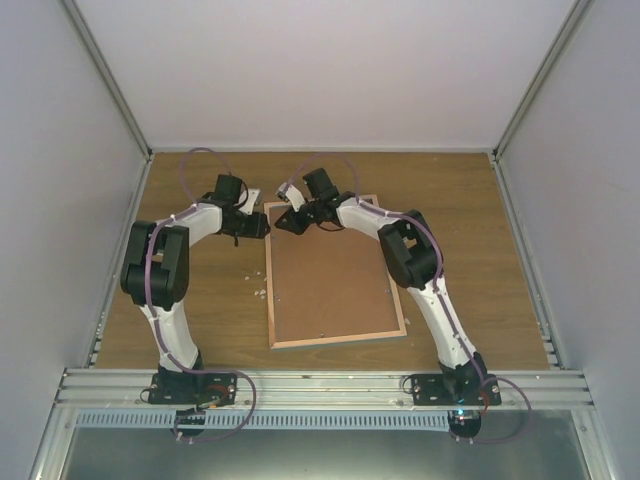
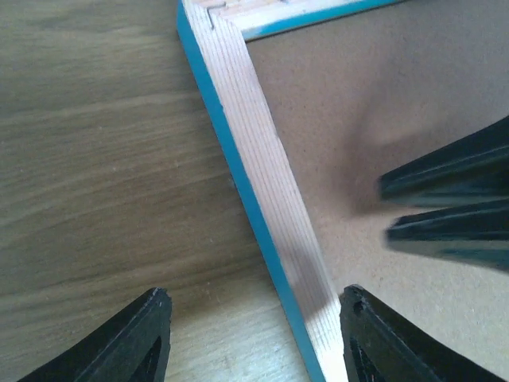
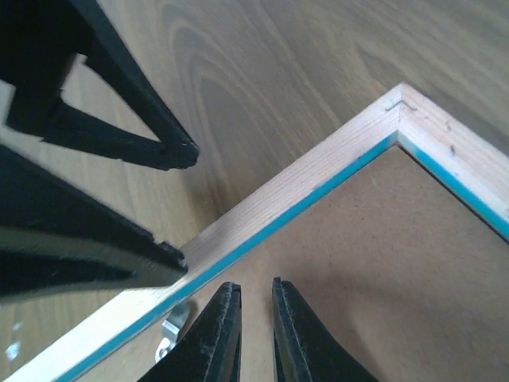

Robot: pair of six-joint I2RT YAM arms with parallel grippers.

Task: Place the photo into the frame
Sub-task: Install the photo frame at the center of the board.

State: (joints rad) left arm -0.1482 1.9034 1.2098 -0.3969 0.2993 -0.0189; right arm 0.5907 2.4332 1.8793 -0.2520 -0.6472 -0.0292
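Frame (image 1: 335,338) flat on worktop (image 1: 480,260), back up, centred between arms. Left gripper (image 1: 258,228) at frame's far-left corner, jaws astride left rail. Right gripper (image 1: 292,222) just beside it, over backing board (image 1: 330,280) inside far rail

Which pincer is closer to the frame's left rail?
Left. The left pincer straddles that rail of the frame, a finger each side; the right pincer hangs over the backing board just inside it.

Brown wood-grain tabletop (image 1: 480,260), evenly lit by diffuse light, shadows soft. Plain white back wall (image 1: 330,70). Pale side panels (image 1: 50,200) left and right. Silver metal uprights (image 1: 108,75) run to the far corners. Slotted aluminium rail (image 1: 330,385) along near edge.
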